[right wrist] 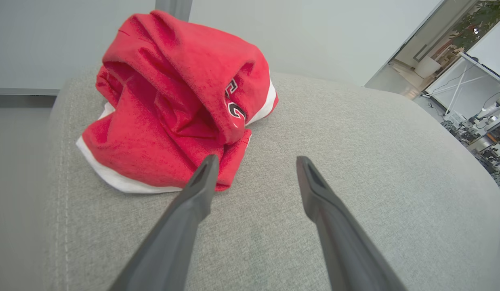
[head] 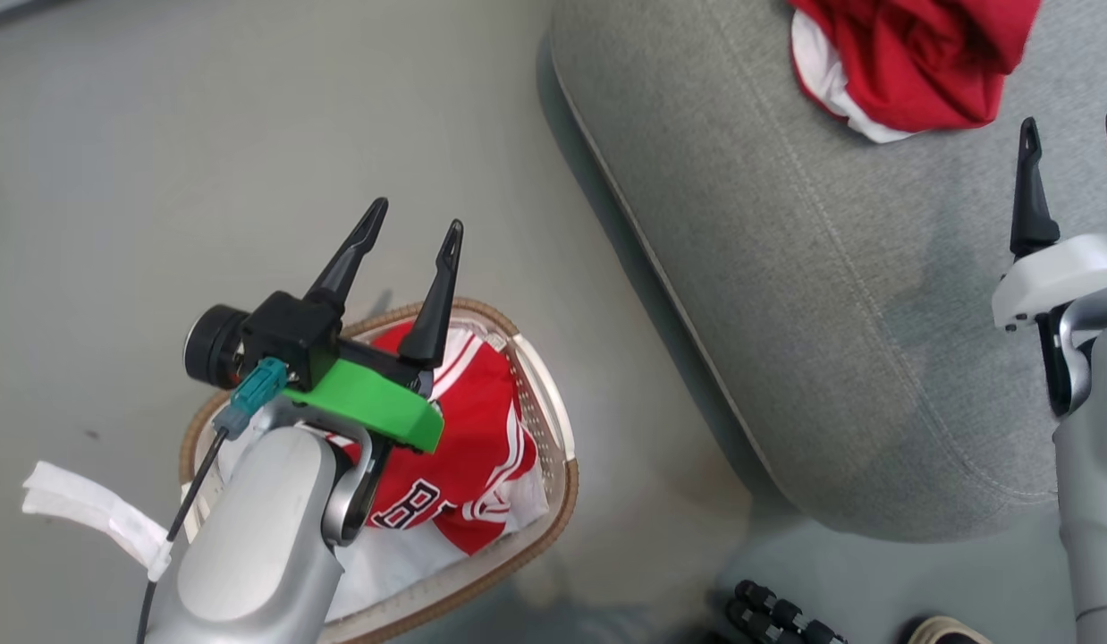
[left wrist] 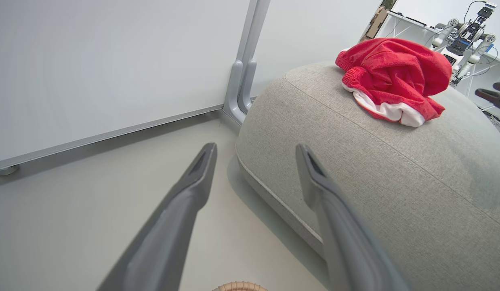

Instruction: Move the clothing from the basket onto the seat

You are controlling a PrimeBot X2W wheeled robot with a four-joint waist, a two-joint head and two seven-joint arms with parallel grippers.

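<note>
A crumpled red garment (head: 911,63) with white trim lies on the grey seat (head: 813,295), also seen as the red garment (right wrist: 173,117) on the seat (right wrist: 355,161) and the red garment (left wrist: 391,76) on the seat (left wrist: 375,182). My right gripper (right wrist: 254,178) is open and empty just in front of it and to the right, also seen as the right gripper (head: 1072,170). A red jersey (head: 464,438) with white stripes and dark lettering lies in the basket (head: 553,420) on the floor. My left gripper (head: 412,234) hovers open above the basket, also seen as the left gripper (left wrist: 256,161), with nothing between its fingers.
A white strip hangs off the cable of my left arm. A white wall panel with a grey post (left wrist: 246,64) stands behind the seat. Dark robot parts (head: 777,617) show at the bottom edge.
</note>
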